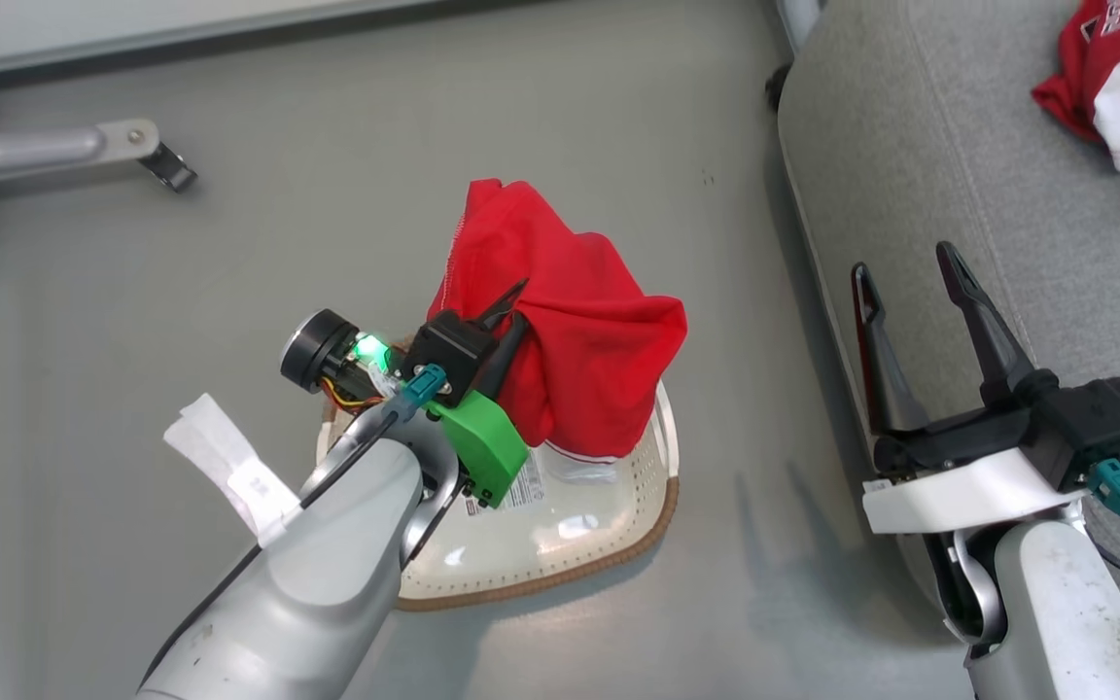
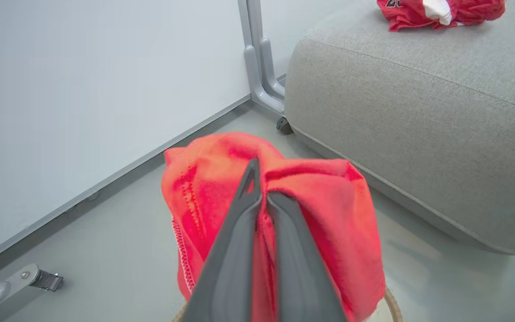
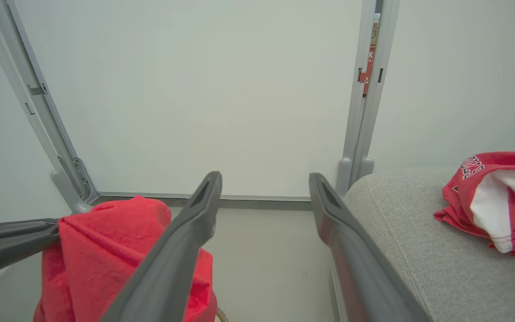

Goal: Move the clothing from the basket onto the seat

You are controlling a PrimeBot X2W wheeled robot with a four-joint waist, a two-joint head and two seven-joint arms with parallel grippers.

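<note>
One garment, seemingly thin, limp, light, hangs from left end effector clamped on bunched fold; right end effector spread, empty.

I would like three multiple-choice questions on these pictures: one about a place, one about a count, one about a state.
1. Where does the white-panelled garment lie? A in a basket; B on the seat; C on the floor.
2. How many red garments are there? A one; B two; C three.
3. How is the right gripper? A open, empty; B shut on cloth; C shut, empty.
B: it rests on the grey cushion. B: the left gripper holds the other garment. A: its fingers stand apart.
</note>
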